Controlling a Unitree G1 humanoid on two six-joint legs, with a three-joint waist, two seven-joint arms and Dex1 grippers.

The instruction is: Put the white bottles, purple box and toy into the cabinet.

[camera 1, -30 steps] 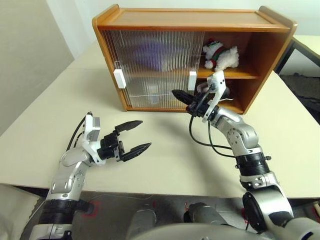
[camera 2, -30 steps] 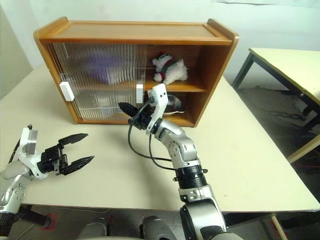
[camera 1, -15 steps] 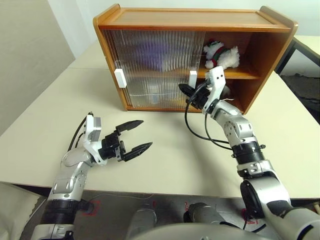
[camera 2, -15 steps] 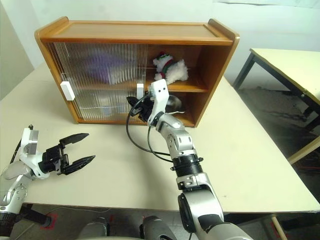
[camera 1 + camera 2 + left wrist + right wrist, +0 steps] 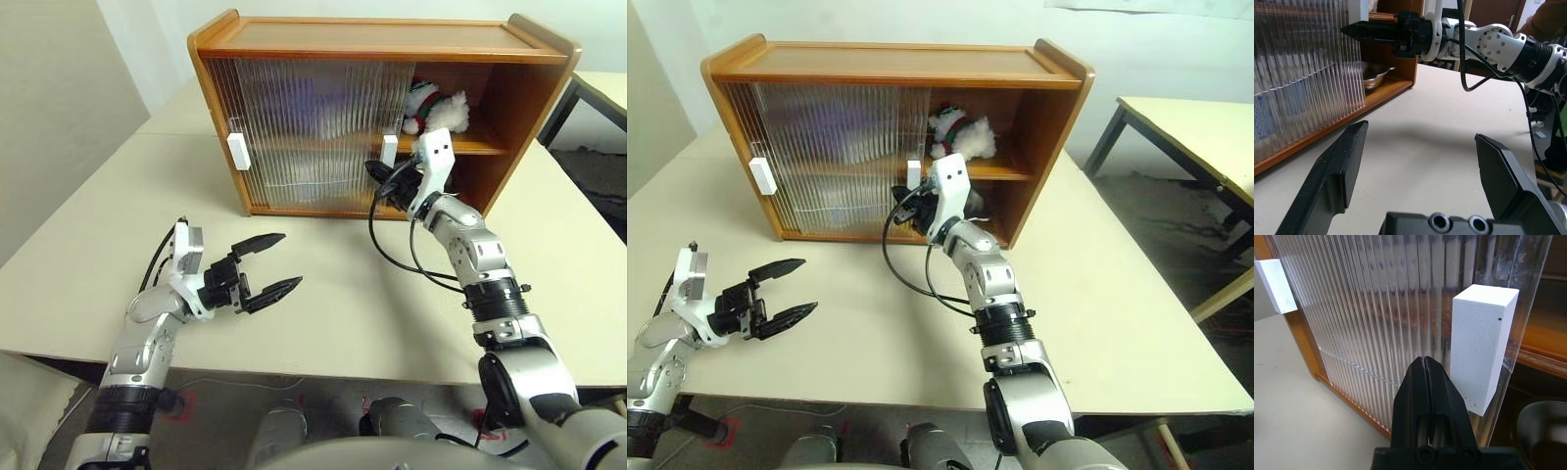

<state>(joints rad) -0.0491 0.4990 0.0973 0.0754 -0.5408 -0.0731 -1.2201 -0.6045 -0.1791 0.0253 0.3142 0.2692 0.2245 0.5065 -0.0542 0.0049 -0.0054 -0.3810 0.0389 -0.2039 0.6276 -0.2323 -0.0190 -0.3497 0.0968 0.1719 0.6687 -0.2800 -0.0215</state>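
Sliding door has shifted right since earlier frame, narrowing opening. Cabinet [image 5: 382, 44] on table [image 5: 323, 304]; purple box blurred behind ribbed door [image 5: 313, 127]; toy [image 5: 436, 106] on middle shelf. My right gripper [image 5: 1422, 363], fingers pressed together, beside white handle [image 5: 1481, 342]. My left gripper [image 5: 272, 264] spread wide, holding nothing.

Purple box [image 5: 306, 103] blurred behind ribbed door [image 5: 313, 132]

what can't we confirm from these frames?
- White bottles: not identifiable. Ribbed sliding doors blur everything behind; only pale and bluish smears, eye and left wrist views.
- Purple box: just a purple blur behind the door.
- Toy: lower part hidden by right arm.
- Right claw touching the white handle: unclear.
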